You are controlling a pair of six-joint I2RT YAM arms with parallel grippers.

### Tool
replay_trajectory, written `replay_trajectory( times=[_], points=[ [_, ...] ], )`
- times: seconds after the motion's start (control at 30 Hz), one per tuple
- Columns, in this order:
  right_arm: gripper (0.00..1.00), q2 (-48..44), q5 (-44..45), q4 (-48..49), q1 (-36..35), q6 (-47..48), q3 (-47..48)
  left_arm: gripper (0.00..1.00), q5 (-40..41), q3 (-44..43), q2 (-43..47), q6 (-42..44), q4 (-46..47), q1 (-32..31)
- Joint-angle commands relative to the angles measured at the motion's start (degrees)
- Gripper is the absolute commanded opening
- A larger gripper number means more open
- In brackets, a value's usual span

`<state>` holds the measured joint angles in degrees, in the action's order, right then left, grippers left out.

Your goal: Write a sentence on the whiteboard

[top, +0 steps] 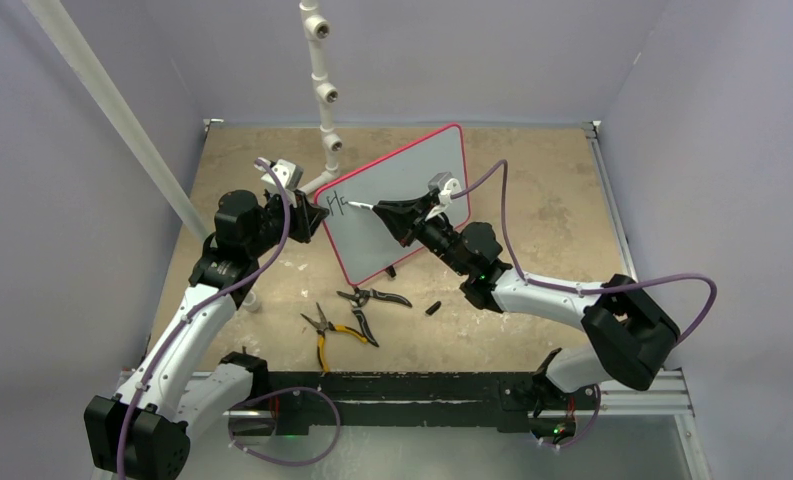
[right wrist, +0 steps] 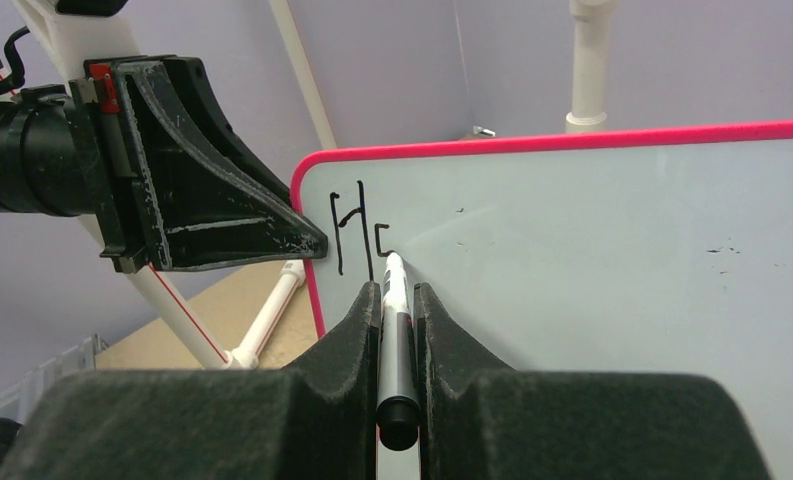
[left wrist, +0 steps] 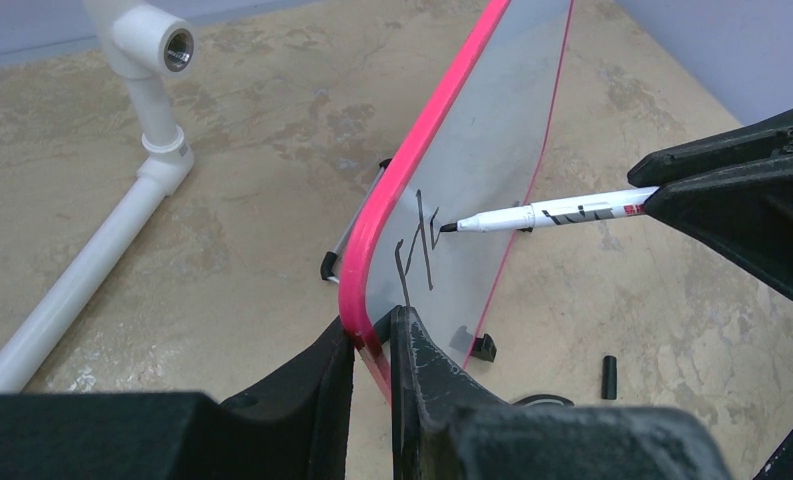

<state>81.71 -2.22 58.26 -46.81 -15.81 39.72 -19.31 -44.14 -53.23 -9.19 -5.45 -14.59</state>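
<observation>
Whiteboard (top: 402,165) stood on its small black feet on the far half of the table (top: 557,205), leaning back, with its face turned toward the right arm.

Left gripper (left wrist: 372,338) was clamped on the board's pink frame at the left edge, just under the upper left corner. Judged purpose: a brace, so that pen pressure would neither tip nor slide the board.

Right gripper (right wrist: 395,292) was closed hard on a marker (right wrist: 393,300). The barrel lay along the slot between the fingers with only the tip end showing in front. That hold lined the pen up with the wrist and put the tip in plain sight of the wrist camera.

The tip was touching the board just right of the first letter. The sentence (right wrist: 357,230) so far read as a full "H" plus the opening curve of the next letter, set in the upper left corner. Starting there left room to the right and below. Judged very early; almost all the words remained.

Marker cap (top: 433,308) lay on the table off the board's near corner. Two pliers (top: 357,315) sat toward the near edge, apart from the work.

Possible risk: with only the left edge braced, strokes nearer the right edge could lever the board.
</observation>
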Motion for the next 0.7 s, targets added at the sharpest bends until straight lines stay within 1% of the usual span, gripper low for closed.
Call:
replay_trajectory(
  times=[0.0, 0.67],
  points=[
    [0.00, -1.4, 2.0, 1.7, 0.3, 1.4, 1.2, 0.00, 0.0, -0.7, 0.4, 2.2, -1.1, 0.1],
    [0.00, -0.6, 0.5, 4.5, 0.3, 1.0, 2.9, 0.00, 0.0, -0.7, 0.3, 2.2, -1.1, 0.1]
  ],
)
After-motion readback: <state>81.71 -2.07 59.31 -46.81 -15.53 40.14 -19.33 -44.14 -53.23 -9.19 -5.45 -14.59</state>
